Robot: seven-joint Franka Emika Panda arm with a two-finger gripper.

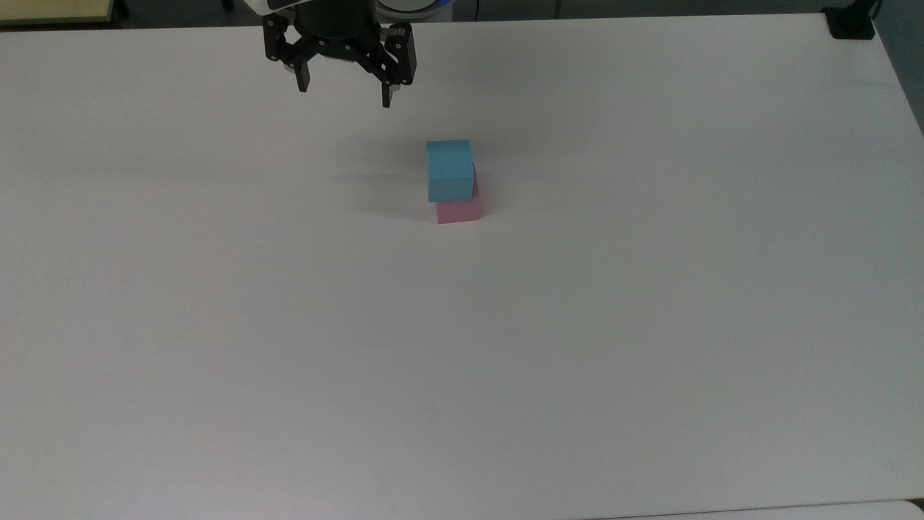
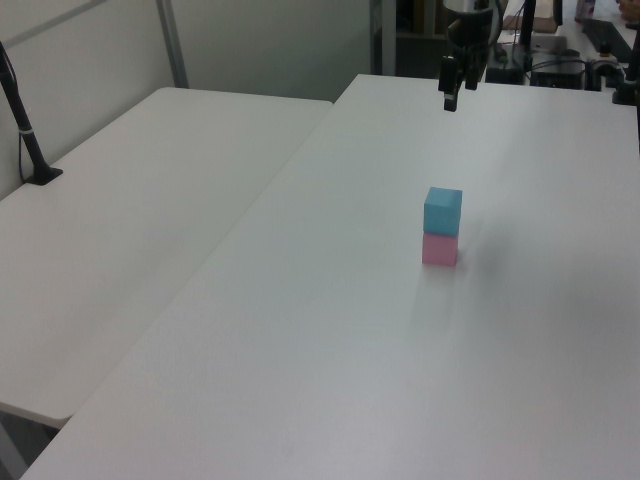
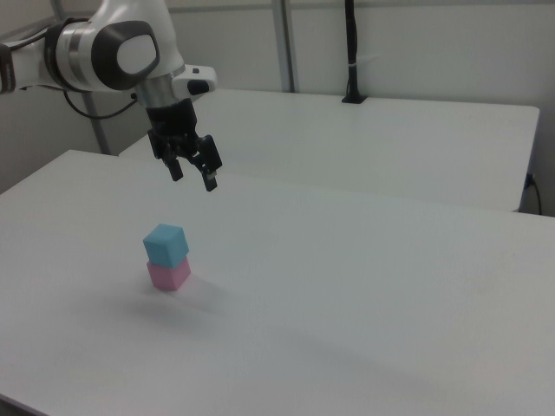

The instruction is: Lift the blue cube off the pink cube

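Note:
The blue cube (image 1: 449,169) (image 2: 442,210) (image 3: 165,243) rests on top of the pink cube (image 1: 460,209) (image 2: 439,250) (image 3: 168,275), slightly offset, near the middle of the white table (image 1: 462,361). My gripper (image 1: 344,94) (image 2: 458,98) (image 3: 192,178) hangs open in the air, well above the table. In the top view it is up and to the left of the stack; in the right view it is above and slightly right of it. Nothing is between its fingers.
A second white table (image 2: 130,200) (image 3: 390,130) adjoins this one. A black post on a clamp (image 2: 25,130) (image 3: 352,52) stands on that table. Another black clamp (image 1: 852,25) sits at the top view's upper right corner.

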